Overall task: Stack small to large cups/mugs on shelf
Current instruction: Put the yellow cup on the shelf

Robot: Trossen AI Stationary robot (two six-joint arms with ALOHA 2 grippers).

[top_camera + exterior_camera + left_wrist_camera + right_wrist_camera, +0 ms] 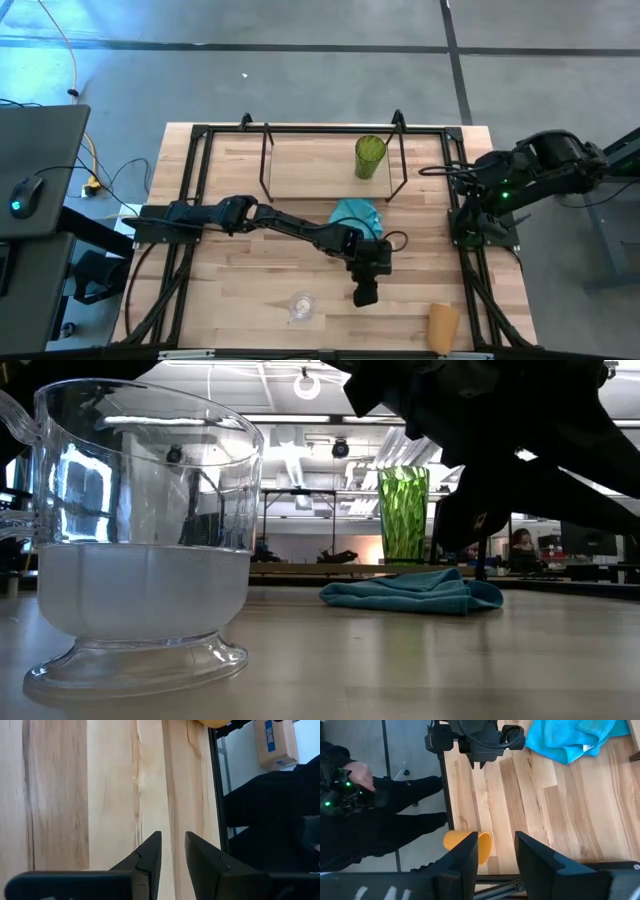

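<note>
Orange cup (443,327) lies on its side at the table's front right edge, at about four o'clock from the left gripper (364,293), the nearer one, whose fingers are slightly apart and empty. Right gripper (494,852) waits open. Three cups: orange, clear glass (301,306), green tumbler (369,157) on the shelf (330,184).

I see a turquoise cloth (357,213) lying crumpled on the wooden table (240,300), and off the table's left side a computer mouse (25,190) rests on a dark desk (50,130).
</note>
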